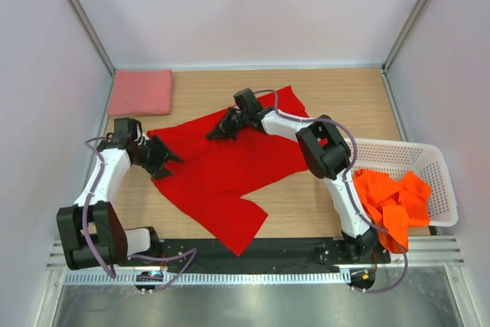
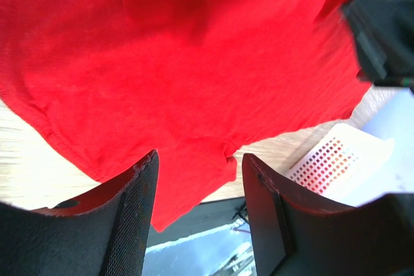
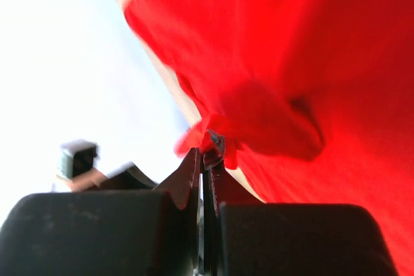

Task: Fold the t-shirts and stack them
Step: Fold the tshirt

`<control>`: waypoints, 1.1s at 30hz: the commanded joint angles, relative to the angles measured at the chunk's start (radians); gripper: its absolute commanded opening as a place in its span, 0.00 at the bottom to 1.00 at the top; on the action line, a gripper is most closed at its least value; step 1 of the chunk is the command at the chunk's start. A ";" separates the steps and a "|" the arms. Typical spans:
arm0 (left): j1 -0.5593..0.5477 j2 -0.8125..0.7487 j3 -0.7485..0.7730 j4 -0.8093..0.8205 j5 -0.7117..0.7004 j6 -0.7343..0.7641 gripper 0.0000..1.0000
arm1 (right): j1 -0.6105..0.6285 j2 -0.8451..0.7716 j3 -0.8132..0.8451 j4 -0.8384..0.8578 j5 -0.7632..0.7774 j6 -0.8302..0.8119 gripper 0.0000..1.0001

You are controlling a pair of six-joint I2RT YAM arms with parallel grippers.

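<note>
While holding up all the rest, runs from wall to wall: wooden table (image 1: 321,89). Left of the white basket (image 1: 413,147), spread out in the middle, wrinkled, one corner pointing at the near edge: big red shirt (image 1: 222,178). Against the right wall, on the near half of the table: the basket itself, full of little holes. Far left of the basket, in the back corner, folded flat and neat: pink shirt (image 1: 140,92). Inside the basket, piled up and spilling over its near rim: orange shirts (image 1: 387,197). Left of the basket, at the back edge of the red shirt: right gripper (image 1: 215,134), squeezed tight on a small pinch of red cloth. Farther left of the basket, at the red shirt's left edge: left gripper (image 1: 165,161), fingers spread apart, red cloth just past them, gripping nothing.
</note>
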 commanded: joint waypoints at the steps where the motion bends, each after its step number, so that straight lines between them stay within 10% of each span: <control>1: -0.003 0.027 0.028 0.030 0.068 0.020 0.56 | 0.004 0.031 0.084 0.079 0.058 0.145 0.02; 33: 0.011 0.478 0.298 0.105 -0.183 0.033 0.30 | -0.018 0.102 0.158 0.028 0.005 0.047 0.02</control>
